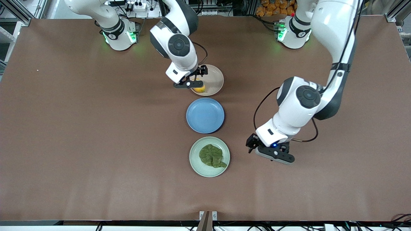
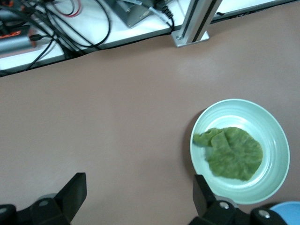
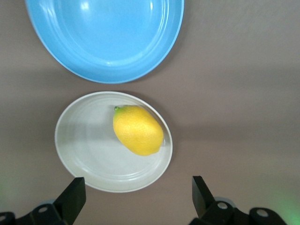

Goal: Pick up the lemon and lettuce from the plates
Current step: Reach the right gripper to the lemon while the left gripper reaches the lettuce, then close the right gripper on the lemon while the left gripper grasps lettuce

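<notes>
The lemon (image 1: 200, 89) lies on the beige-pink plate (image 1: 214, 78), at the plate's edge nearest the front camera. My right gripper (image 1: 195, 82) hangs open over that plate, well above the lemon. In the right wrist view the lemon (image 3: 138, 130) rests on the plate (image 3: 89, 150), ahead of the open right gripper (image 3: 138, 190). The lettuce (image 1: 212, 156) lies on the mint green plate (image 1: 196, 163). My left gripper (image 1: 273, 154) is open over bare table beside that plate, toward the left arm's end. The left wrist view shows the lettuce (image 2: 234, 153), the plate (image 2: 276, 136) and the open left gripper (image 2: 138, 190).
An empty blue plate (image 1: 205, 115) sits between the two plates; it also shows in the right wrist view (image 3: 103, 33). An aluminium post (image 2: 194, 23) and cables stand past the table's edge in the left wrist view.
</notes>
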Controlling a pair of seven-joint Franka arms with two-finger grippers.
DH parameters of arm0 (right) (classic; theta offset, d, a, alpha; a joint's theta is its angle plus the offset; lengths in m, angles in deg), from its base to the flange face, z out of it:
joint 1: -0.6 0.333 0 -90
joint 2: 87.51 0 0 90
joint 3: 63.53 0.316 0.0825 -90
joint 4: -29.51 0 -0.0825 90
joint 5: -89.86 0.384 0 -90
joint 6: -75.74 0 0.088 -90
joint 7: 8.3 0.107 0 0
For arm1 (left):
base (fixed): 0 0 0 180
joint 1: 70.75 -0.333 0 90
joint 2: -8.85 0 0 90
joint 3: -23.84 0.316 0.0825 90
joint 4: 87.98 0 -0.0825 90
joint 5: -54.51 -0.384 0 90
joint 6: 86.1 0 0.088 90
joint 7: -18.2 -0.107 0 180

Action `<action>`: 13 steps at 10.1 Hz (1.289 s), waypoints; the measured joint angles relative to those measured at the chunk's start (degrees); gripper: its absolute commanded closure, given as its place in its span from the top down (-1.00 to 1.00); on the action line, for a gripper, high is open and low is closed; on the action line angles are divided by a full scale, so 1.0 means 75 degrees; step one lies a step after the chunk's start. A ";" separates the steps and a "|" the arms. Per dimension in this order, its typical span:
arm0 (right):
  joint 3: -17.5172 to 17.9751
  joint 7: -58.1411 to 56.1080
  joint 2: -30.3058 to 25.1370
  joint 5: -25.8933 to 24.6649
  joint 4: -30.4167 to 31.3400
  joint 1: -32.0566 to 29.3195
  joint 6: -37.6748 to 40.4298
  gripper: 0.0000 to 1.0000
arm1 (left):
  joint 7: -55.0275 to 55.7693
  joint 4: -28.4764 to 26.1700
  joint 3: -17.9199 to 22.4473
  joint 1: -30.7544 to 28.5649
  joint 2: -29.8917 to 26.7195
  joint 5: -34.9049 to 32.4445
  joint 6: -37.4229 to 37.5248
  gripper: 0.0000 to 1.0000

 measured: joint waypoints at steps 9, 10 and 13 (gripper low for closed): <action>-0.0022 0.0081 0.0922 -0.0464 0.0308 0.0530 -0.1135 1.00 | 0.0019 0.0017 -0.0015 0.0973 0.1792 0.0001 -0.3915 1.00; -0.0022 0.0081 0.0991 -0.0574 0.0312 0.0541 -0.1203 1.00 | 0.0020 0.0079 -0.0016 0.1041 0.1934 0.0004 -0.4057 1.00; -0.0028 0.0081 0.1182 -0.0636 0.0423 0.0545 -0.1771 1.00 | 0.0074 0.0372 -0.0018 0.1219 0.2404 0.0006 -0.4245 1.00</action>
